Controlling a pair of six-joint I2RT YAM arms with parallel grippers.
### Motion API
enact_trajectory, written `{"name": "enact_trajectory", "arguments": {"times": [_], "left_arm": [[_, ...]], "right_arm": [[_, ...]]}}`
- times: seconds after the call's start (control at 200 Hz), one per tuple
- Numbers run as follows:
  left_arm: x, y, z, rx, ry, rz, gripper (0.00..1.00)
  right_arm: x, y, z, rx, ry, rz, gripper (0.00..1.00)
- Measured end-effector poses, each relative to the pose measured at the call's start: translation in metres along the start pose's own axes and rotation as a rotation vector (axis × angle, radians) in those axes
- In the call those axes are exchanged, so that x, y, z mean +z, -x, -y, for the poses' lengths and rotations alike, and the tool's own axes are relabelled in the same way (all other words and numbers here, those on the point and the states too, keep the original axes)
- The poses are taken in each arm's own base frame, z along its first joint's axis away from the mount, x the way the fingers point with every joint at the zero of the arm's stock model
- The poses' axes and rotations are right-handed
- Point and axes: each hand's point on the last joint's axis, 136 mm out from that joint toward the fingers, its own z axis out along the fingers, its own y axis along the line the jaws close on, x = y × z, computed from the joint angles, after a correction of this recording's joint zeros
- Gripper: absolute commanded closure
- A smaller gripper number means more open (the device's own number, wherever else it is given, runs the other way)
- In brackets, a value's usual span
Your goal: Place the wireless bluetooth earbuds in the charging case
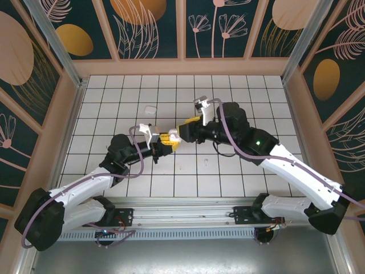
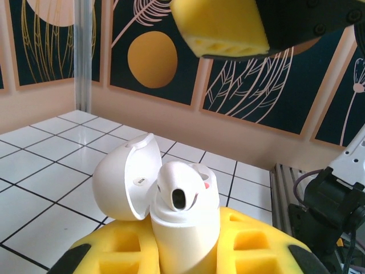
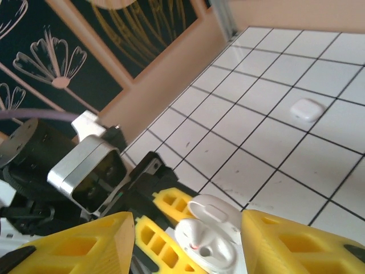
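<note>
Nearby, a second case point(image 1: 150, 109) lies shut on the tiled table point(image 1: 114, 171), well apart from both arms, toward the back wall. I also note a tiny white piece point(image 1: 205, 162) on a tile just in front of the right arm; it is too small to name. Both arms meet over mid-table, tips close together.

Left gripper point(image 2: 183, 251): yellow fingers clamped on the case point(image 2: 188, 228), holding it upright and off the table. The lid point(image 2: 125, 177) is hinged open to one side. One earbud point(image 2: 178, 185) sits in the case mouth, its dark opening facing the left wrist camera.

Right gripper point(image 3: 188, 228): jaws part open, yellow fingers above the held case and clear of it, nothing between them. Neither finger touches the case.
</note>
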Motion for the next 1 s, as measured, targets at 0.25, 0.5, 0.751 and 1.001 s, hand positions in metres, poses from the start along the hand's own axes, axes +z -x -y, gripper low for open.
{"name": "enact_trajectory", "arguments": {"times": [0.25, 0.5, 0.751, 1.001], "left_arm": [[-0.008, -0.018, -0.004, -0.001, 0.036, -0.021, 1.0], [-0.006, -0.025, -0.007, -0.006, 0.046, -0.039, 1.0], [-0.006, -0.03, -0.011, -0.015, 0.059, -0.049, 1.0], [-0.008, -0.036, -0.013, -0.024, 0.073, -0.059, 1.0]], "right_arm": [[-0.002, -0.026, 0.058, 0.139, -0.195, 0.005, 0.48], [-0.01, -0.085, 0.154, 0.398, -0.439, -0.048, 0.57], [-0.023, -0.147, 0.193, 0.558, -0.534, -0.091, 0.73], [-0.016, -0.206, 0.2, 0.642, -0.51, -0.197, 0.74]]}}
